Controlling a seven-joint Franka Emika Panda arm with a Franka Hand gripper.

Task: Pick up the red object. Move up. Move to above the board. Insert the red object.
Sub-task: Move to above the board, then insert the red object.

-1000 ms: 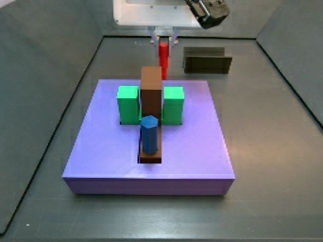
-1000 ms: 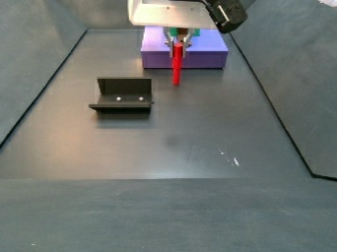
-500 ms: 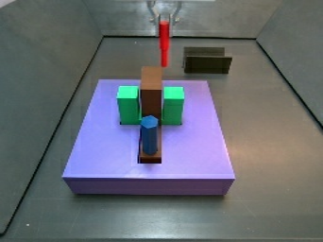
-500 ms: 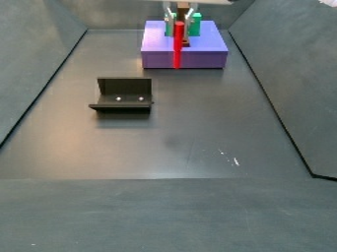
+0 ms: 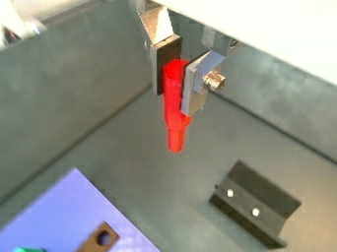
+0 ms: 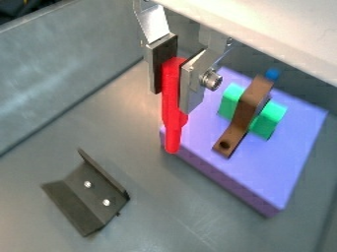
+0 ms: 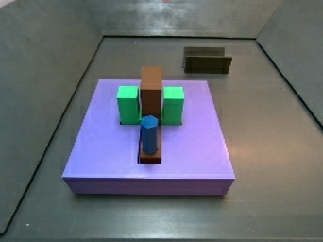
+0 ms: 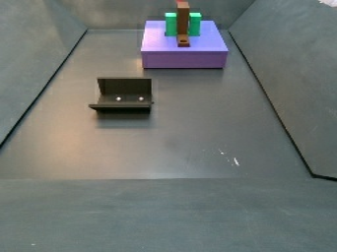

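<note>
My gripper (image 5: pixel 180 84) shows in both wrist views, also here (image 6: pixel 178 82). It is shut on the red object (image 5: pixel 174 110), a slim bright red peg that hangs down from between the silver fingers, high above the grey floor. The peg also shows in a wrist view (image 6: pixel 170 110) next to the near edge of the board (image 6: pixel 293 157). The board is a lilac slab (image 7: pixel 151 142) with a brown centre piece (image 7: pixel 151 93) between two green blocks (image 7: pixel 128 104). A blue peg (image 7: pixel 149 133) stands in the brown piece. Gripper and red peg are out of both side views.
The fixture, a dark L-shaped bracket, stands on the floor (image 8: pixel 121 95) apart from the board; it also shows in both wrist views (image 5: pixel 254 203) (image 6: pixel 87 194) and in a side view (image 7: pixel 207 60). Dark walls enclose the floor.
The gripper has risen with the red peg. It showed at the top of both side views before and is now out of them.
</note>
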